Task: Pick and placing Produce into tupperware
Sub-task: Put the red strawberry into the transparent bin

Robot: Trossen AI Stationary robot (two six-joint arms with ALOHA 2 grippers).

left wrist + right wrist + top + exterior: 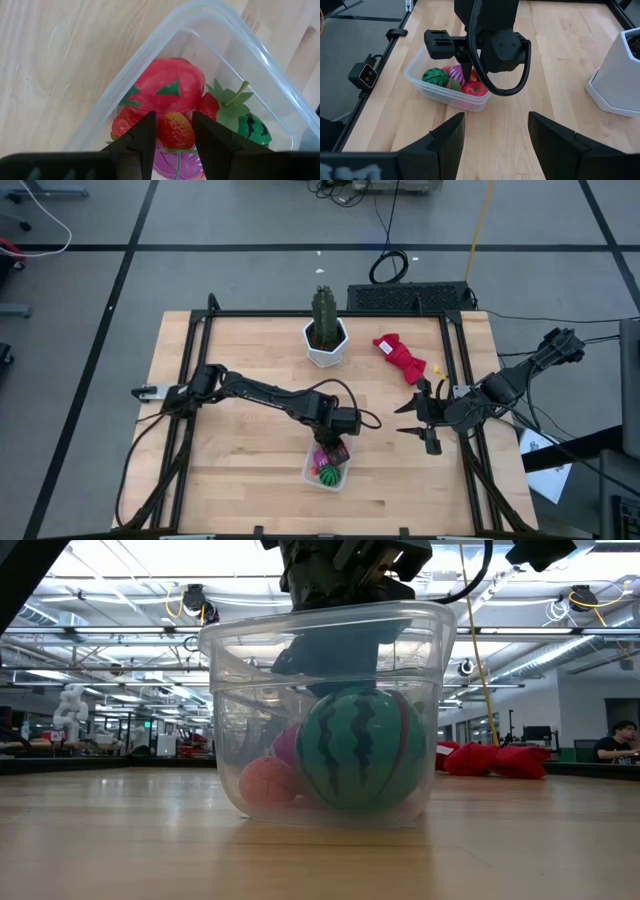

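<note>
I have the left gripper reaching down inside the small clear plastic rectangular container, its two dark fingers set narrow on either side of a small red toy strawberry. I cannot tell whether they are pinching it or the berry already rests on the pile.

Inside the container lie a large red tomato-like piece, a green striped watermelon ball, a purple piece and a pale orange ball.

My worry is the crowding: the toys lie close together, though well below the rim, so a berry dropped on top may roll off the round red piece. If I lift while a finger is caught on the thin wall, the light container could tip or slide on the wooden table.

The right gripper waits well to the side of the container, fingers part open. Beyond the container stand a green cactus in a white hexagonal pot and a red cloth bundle.

I can read no brand, label or writing on anything.
</note>
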